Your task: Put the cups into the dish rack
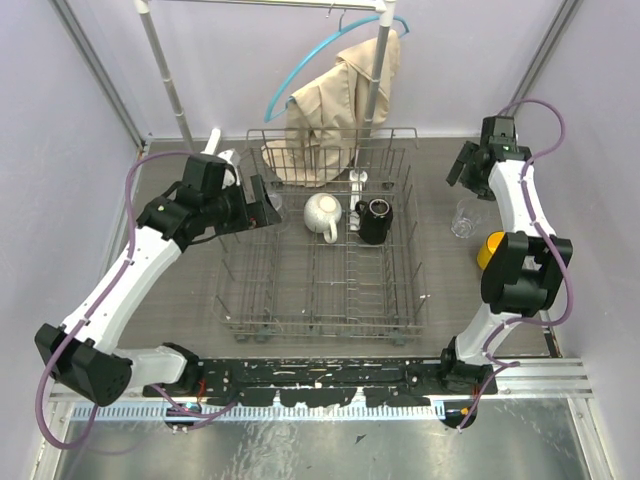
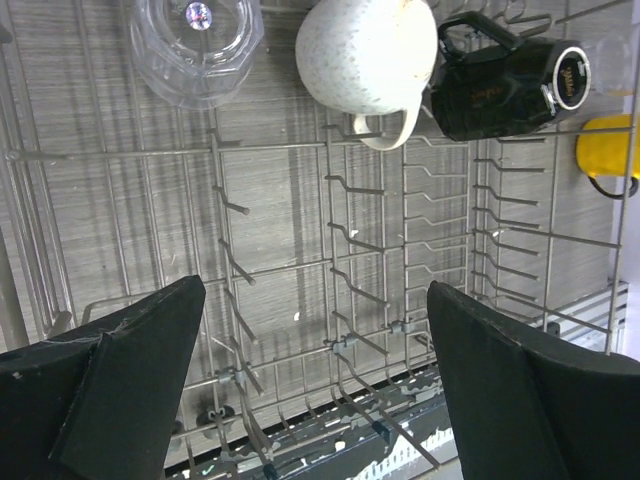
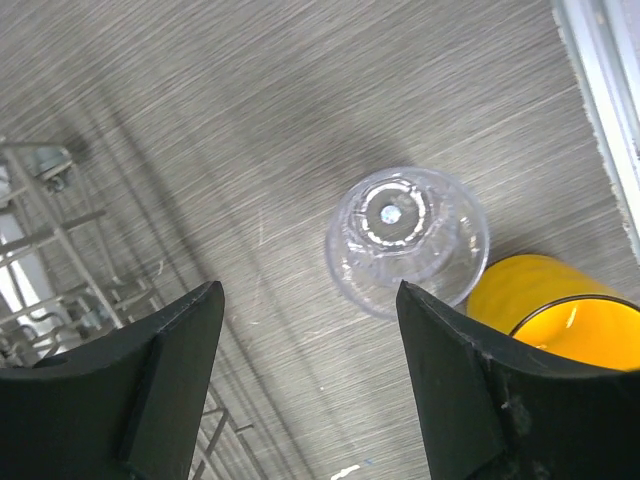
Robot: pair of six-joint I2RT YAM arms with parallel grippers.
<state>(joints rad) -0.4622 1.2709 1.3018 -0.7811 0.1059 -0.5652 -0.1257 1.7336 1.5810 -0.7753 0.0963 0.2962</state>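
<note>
The grey wire dish rack (image 1: 250, 300) stands mid-table. A white mug (image 1: 322, 213) and a black mug (image 1: 376, 220) sit in its far part. In the left wrist view they show as the white mug (image 2: 365, 55) and the black mug (image 2: 505, 85), with a clear tumbler (image 2: 195, 45) to their left inside the rack (image 2: 300, 270). My left gripper (image 1: 268, 205) is open and empty over the rack's far left. A second tumbler (image 1: 464, 218) and the yellow mug (image 1: 489, 249) stand on the table right of the rack. My right gripper (image 1: 460, 170) is open above that tumbler (image 3: 408, 238), with the yellow mug (image 3: 560, 305) beside it.
A clothes rail with a beige garment (image 1: 340, 110) and a blue hanger stands just behind the rack. Walls close in on both sides. The right arm's elbow (image 1: 525, 270) hangs over the yellow mug. A metal strip (image 1: 560, 375) runs along the near edge.
</note>
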